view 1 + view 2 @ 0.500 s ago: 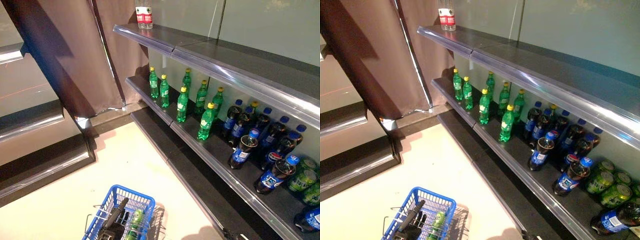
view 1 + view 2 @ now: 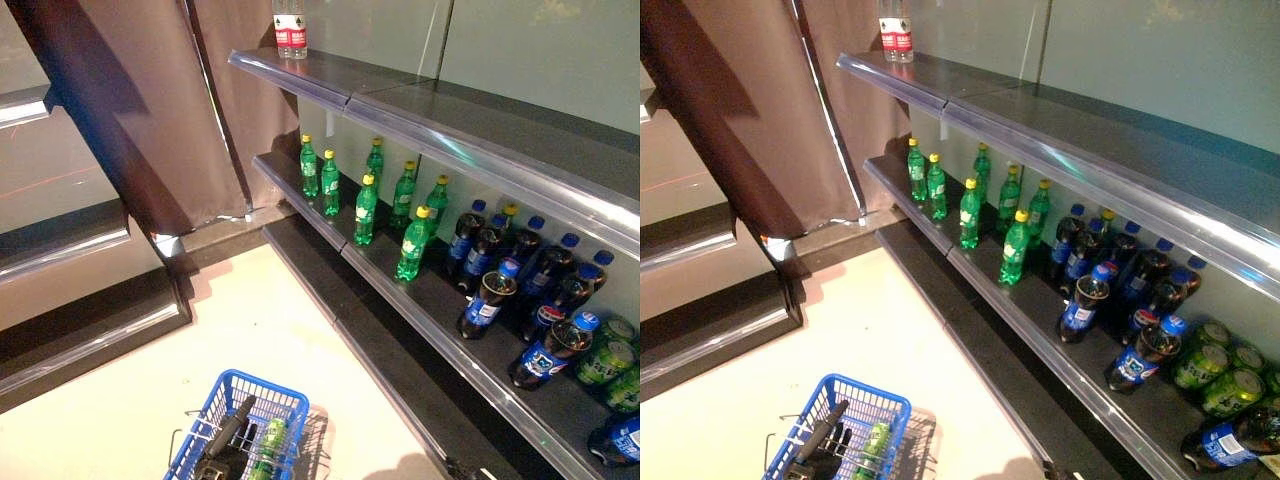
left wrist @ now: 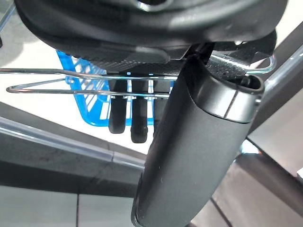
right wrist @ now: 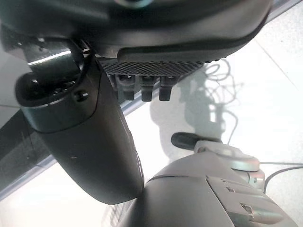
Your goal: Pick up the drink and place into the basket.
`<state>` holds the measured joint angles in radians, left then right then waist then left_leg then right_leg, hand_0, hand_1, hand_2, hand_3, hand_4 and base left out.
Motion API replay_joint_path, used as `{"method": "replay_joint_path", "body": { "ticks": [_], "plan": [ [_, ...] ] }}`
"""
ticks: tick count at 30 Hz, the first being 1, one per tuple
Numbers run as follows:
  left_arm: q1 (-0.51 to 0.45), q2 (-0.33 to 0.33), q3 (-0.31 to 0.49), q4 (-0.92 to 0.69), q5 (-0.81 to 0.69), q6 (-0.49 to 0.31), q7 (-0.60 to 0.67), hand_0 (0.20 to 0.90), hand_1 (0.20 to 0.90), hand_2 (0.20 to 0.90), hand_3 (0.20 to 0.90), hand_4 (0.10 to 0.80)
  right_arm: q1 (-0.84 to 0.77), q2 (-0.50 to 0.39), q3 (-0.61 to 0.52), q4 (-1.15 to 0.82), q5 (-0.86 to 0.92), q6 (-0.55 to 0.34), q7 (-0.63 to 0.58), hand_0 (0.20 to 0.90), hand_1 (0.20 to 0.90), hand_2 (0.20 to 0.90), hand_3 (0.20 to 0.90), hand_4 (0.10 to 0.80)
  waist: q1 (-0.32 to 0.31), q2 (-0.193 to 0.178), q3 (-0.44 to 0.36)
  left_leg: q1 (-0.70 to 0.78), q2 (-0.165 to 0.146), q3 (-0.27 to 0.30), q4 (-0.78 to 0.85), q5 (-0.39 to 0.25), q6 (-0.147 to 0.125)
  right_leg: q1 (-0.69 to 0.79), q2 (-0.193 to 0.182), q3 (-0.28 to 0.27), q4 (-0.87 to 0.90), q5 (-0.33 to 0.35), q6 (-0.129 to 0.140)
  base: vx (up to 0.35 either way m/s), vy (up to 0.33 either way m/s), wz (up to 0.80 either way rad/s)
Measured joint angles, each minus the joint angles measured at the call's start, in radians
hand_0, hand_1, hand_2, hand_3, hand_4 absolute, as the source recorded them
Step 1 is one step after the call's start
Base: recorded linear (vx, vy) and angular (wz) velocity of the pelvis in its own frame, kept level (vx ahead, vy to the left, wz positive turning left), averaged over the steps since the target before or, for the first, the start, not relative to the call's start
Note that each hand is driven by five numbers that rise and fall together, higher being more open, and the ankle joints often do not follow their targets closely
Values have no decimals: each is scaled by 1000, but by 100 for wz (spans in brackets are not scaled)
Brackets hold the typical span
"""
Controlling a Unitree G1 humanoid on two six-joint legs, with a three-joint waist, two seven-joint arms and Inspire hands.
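Note:
The blue basket (image 2: 243, 386) hangs low in front at the left. My left hand (image 2: 226, 443) is shut on its thin wire handles (image 3: 71, 81), and its fingers (image 3: 137, 118) curl round the wires in the left wrist view. A green drink (image 2: 270, 443) lies inside the basket. Green bottles with yellow caps (image 2: 365, 210) stand on the middle shelf, dark cola bottles with blue caps (image 2: 487, 300) to their right and green cans (image 2: 608, 358) at the far right. My right hand (image 4: 85, 137) hangs over the pale floor, holds nothing, and its fingers are relaxed.
The shelf unit (image 2: 400, 290) runs along the right with a top shelf (image 2: 400, 110) overhanging the drinks. Water bottles with red labels (image 2: 289, 30) stand on the top shelf. A dark brown panel (image 2: 130, 110) and another low shelf (image 2: 80, 340) stand at the left. Pale floor (image 2: 250, 320) lies between.

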<state>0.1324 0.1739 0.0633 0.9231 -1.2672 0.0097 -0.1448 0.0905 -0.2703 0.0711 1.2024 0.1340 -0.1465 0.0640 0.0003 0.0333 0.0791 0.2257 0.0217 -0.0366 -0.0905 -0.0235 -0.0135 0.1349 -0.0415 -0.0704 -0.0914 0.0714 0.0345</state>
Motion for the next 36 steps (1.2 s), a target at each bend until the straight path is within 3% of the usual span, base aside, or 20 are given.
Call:
{"method": "replay_joint_path", "body": {
  "ticks": [11,21,36],
  "plan": [
    [0,-4,4,0,-37,-34,7,300,300,300,200,100,1,13,-1,-2,63,-30,4,900,900,900,900,800,-2,0,0,0,0,0,0,0,0,0,0,0,0,0,0,0,0,0],
    [3,-5,6,0,-37,-35,8,300,300,300,200,100,1,15,1,-19,154,-29,190,900,900,900,900,800,2,-1,0,0,0,0,0,0,0,1,0,0,0,0,0,0,0,0],
    [10,-10,4,0,-36,-35,9,300,300,300,200,100,-1,20,71,-247,231,-14,290,900,900,900,900,800,3,-5,-2,0,0,-1,1,1,-1,1,1,-2,0,0,0,0,0,0]
  ]
}}
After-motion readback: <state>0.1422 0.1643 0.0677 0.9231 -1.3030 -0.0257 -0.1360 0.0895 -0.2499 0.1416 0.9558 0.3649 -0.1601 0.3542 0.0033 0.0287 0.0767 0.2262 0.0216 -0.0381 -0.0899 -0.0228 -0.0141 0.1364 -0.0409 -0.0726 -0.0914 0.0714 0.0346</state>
